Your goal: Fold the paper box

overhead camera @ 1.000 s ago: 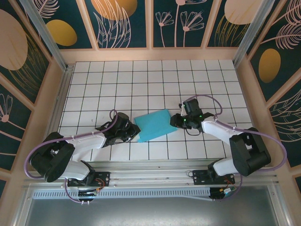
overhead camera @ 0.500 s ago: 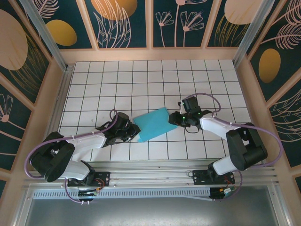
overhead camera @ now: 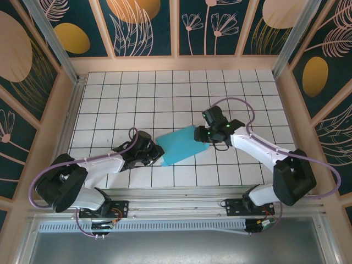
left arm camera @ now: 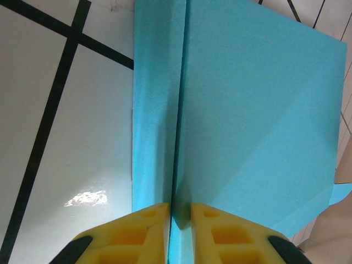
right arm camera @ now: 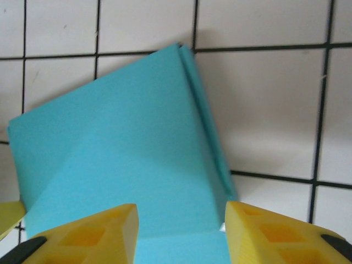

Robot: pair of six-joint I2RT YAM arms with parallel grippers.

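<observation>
While the left gripper (left arm camera: 179, 210) apparently pinches the paper box (left arm camera: 258, 110), the right gripper (right arm camera: 180, 214) hangs spread.

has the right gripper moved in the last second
Yes. Against the tile grid, the right gripper has shifted toward the far wall and slightly left, its jaws open over the right end of the paper box.

From above, the right gripper (overhead camera: 204, 135) covers one corner of the paper box (overhead camera: 179, 146); the left wrist view cuts the box off top and bottom, the right wrist view at the bottom
</observation>
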